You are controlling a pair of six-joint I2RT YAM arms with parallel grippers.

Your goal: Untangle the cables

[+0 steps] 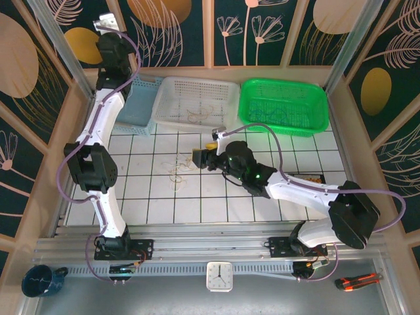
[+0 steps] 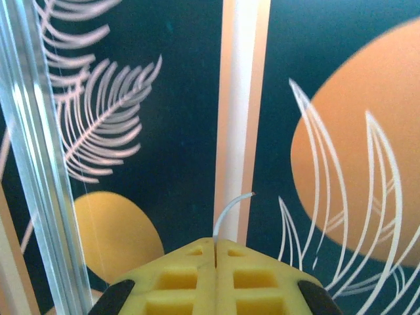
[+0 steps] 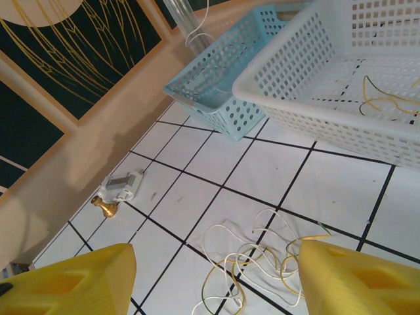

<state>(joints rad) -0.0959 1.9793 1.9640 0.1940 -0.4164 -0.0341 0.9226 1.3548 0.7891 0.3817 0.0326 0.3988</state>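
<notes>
A loose tangle of whitish and yellowish cables (image 1: 178, 169) lies on the tiled table left of centre. My right gripper (image 1: 199, 158) hovers just right of it, open. In the right wrist view the tangle (image 3: 244, 252) sits on the tiles between and below the two yellow fingertips (image 3: 92, 279), with nothing gripped. My left gripper (image 1: 105, 26) is raised high at the back left corner, facing the wall panel. Its jaws are shut on one thin pale cable (image 2: 230, 211), whose short curved end sticks up out of the shut gripper (image 2: 215, 244).
Three baskets stand along the back: blue (image 1: 134, 121), white (image 1: 190, 125) holding a few strands (image 3: 387, 98), and green (image 1: 282, 130) with strands inside. A small white-and-brass part (image 3: 121, 187) lies near the left wall. A mug (image 1: 39, 281), clock (image 1: 218, 275) and cutter (image 1: 357, 282) sit below the rail.
</notes>
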